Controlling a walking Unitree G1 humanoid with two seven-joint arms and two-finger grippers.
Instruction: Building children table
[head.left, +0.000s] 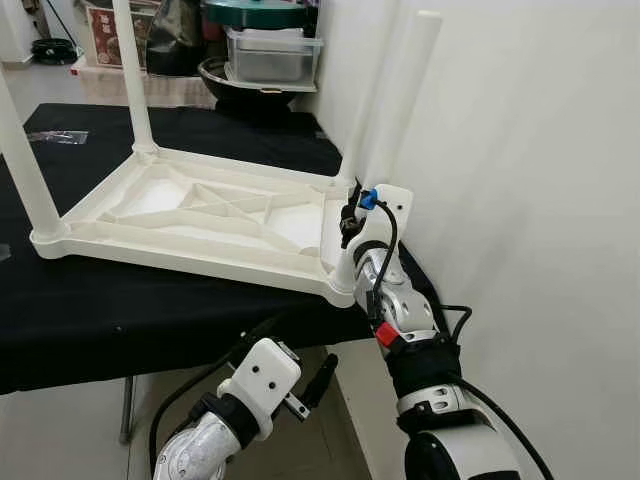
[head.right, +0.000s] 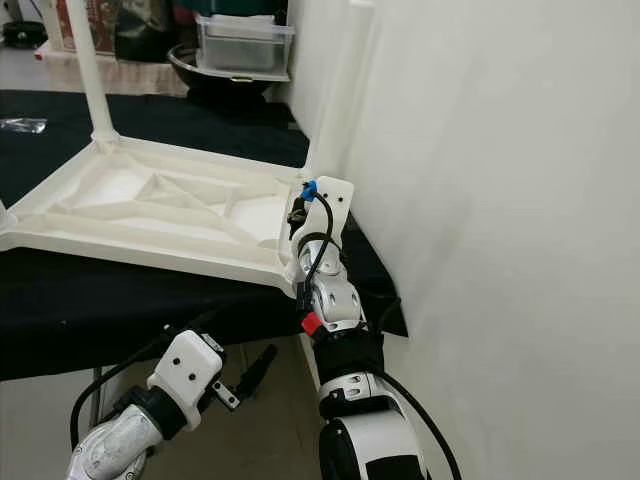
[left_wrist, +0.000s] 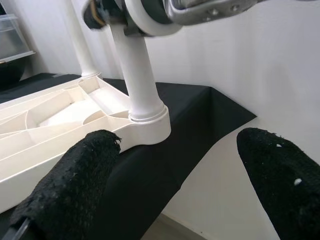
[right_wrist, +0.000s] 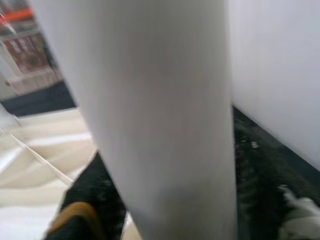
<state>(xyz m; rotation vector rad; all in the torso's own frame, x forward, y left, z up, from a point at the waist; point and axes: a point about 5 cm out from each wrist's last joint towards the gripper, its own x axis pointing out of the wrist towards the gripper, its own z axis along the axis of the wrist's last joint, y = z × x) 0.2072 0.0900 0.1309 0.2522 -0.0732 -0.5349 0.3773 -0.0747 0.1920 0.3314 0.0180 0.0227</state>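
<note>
A white plastic children's table (head.left: 200, 215) lies upside down on a black-covered table (head.left: 120, 320), with its legs pointing up. My right gripper (head.left: 353, 226) is shut on the near right leg (head.left: 405, 100) just above its corner socket (left_wrist: 147, 117). In the right wrist view that leg (right_wrist: 160, 115) stands close in front, with a black finger (right_wrist: 95, 200) beside it. My left gripper (head.left: 315, 385) is open just in front of the black table's front edge, a little above its top, its fingers (left_wrist: 75, 185) wide apart, facing the same corner.
A white wall (head.left: 540, 150) stands close on the right, next to the two right legs. Plastic containers and a bowl (head.left: 265, 60) sit on a shelf behind. Two more legs (head.left: 135, 80) rise on the left side. Pale floor lies beneath the black table.
</note>
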